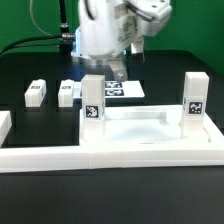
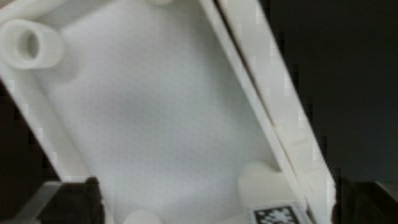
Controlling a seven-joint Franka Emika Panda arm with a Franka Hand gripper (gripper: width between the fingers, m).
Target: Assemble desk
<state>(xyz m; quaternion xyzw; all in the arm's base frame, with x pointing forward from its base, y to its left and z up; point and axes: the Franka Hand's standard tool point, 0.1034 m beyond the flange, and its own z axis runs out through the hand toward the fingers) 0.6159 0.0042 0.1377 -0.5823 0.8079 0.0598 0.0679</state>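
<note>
Above the tabletop (image 1: 140, 128), jaws hang spread wide

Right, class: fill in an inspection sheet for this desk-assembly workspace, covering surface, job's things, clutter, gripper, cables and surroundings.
Surface: black table, edged by a long white border rail.
Job's things: white plastic rimmed rectangular tabletop; two white tagged upright leg blocks standing at its corners; two loose leg blocks apart on the table.
Clutter: flat white marker board only.
Gripper: two-finger gripper open, holding nothing, over the tabletop.
Cables: black ones at the upper left, by the robot arm.
Surroundings: green backdrop.
</note>
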